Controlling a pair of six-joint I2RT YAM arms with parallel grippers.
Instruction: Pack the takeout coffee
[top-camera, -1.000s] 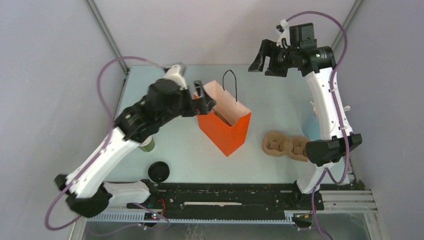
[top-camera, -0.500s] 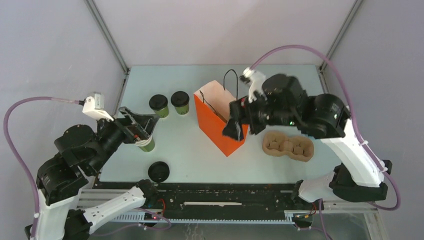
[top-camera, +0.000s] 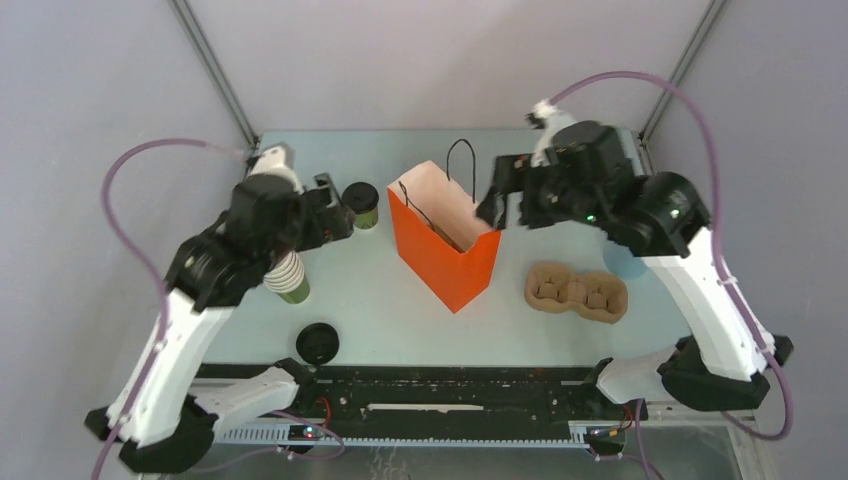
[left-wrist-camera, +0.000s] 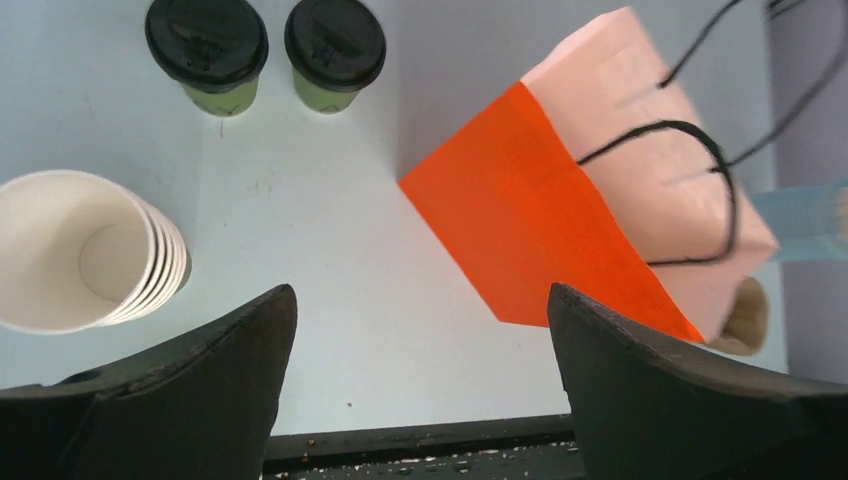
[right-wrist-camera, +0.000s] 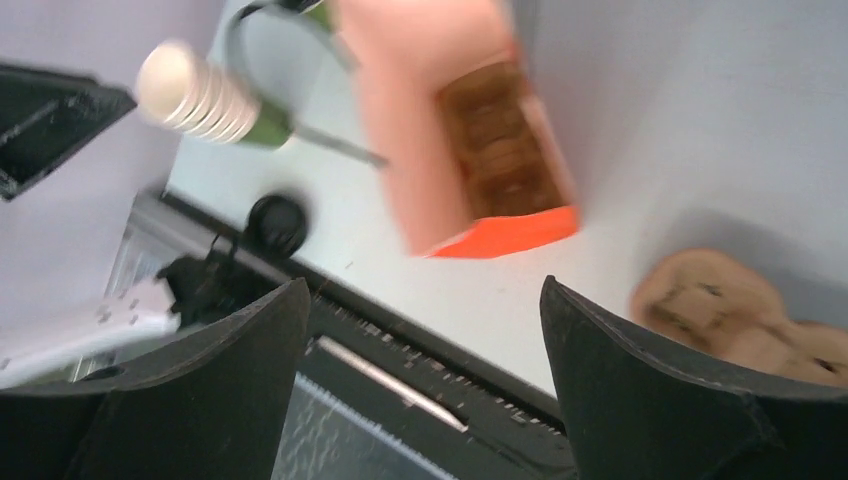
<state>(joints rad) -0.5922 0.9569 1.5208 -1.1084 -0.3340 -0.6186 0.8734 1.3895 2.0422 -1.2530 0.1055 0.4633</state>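
Although the pale blue-green table holds everything the job needs, the packing looks barely begun. The upright orange paper bag with black cord handles stands open at mid-table; the right wrist view shows something brown and ridged at its bottom, but no cup inside. The left gripper and the right gripper both hang above the table with jaws spread wide and nothing between them. A brown moulded-pulp drink carrier lies empty to the right of the bag. A nested stack of lidless white-inside cups lies near the left edge. The two olive-green paper cups capped with round black lids stand side by side left of the bag, apart from it, not yet gripped. A loose black plastic lid rests by the near edge.
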